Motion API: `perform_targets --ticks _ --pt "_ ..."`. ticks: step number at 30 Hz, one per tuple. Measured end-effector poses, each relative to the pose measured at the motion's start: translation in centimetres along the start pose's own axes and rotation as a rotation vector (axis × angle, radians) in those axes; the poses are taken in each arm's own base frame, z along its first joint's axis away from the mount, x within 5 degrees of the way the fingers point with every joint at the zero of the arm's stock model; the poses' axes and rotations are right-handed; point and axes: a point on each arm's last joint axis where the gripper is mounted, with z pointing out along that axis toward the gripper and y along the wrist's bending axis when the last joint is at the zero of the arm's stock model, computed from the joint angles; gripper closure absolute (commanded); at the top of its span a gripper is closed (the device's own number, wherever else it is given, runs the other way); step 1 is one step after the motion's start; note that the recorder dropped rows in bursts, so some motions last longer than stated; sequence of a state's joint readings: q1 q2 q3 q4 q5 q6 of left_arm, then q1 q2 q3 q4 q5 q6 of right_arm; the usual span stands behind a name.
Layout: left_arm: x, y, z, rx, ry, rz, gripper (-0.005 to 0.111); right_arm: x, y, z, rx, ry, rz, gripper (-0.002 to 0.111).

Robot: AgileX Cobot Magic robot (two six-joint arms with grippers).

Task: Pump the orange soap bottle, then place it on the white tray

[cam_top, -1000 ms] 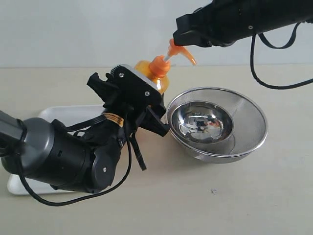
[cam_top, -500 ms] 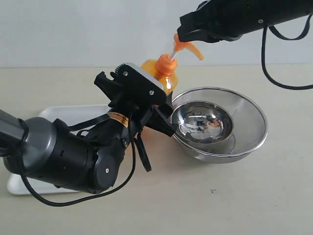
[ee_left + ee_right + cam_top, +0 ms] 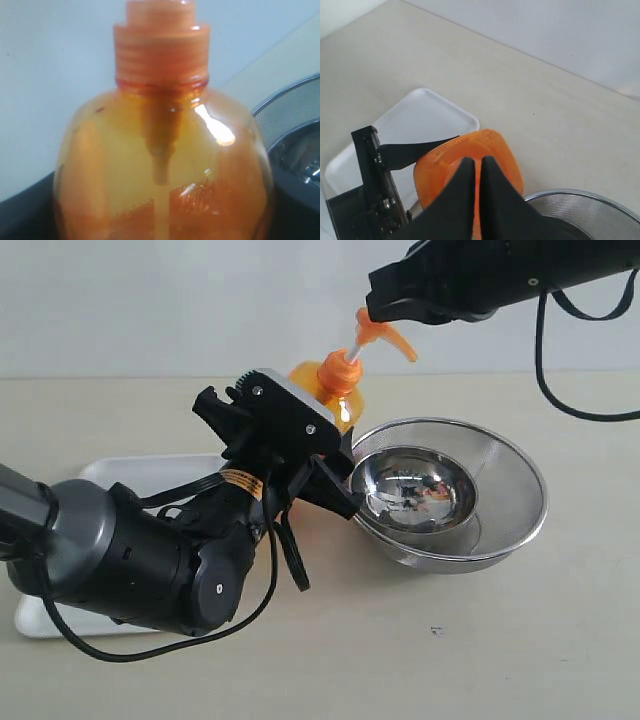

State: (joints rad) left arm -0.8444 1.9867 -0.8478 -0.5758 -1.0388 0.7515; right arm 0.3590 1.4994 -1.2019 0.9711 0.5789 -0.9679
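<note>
Your left arm is reaching up from the lower left of the exterior view. Its thick dark-grey wrist is bending upward and its left pincer [image 3: 285, 440] is tilting toward the back of the pale bench [image 3: 500, 660]. That pincer is gripping a tall orange soap bottle [image 3: 322, 390] of translucent plastic by its body, jaws standing partly apart around it. The bottle's base is hiding behind the arm, so you cannot tell whether it is touching the bench.

Your right arm is stretching in from the upper right, nearly level. The right pincer [image 3: 392, 308] is fully closed and holding nothing, its tips resting on top of the orange pump head [image 3: 385, 338], whose white stem is showing.

A small yellow sticker [image 3: 232, 480] on the left arm is carrying print too small to read.

The bottle is between a flat white rectangular tray [image 3: 140, 472], lying partly behind the left arm, and a round steel mesh basin [image 3: 505, 490] holding a smaller polished steel bowl [image 3: 415, 490]. It is just beside the basin's rim.
</note>
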Motion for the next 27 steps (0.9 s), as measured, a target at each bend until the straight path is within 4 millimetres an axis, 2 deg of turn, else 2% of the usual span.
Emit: perform_targets --ticks 27 --pt "0.3 0.4 0.1 -0.027 0.024 0.024 0.102 1.1 -1.0 2.4 -0.049 0.065 0.070 0.108"
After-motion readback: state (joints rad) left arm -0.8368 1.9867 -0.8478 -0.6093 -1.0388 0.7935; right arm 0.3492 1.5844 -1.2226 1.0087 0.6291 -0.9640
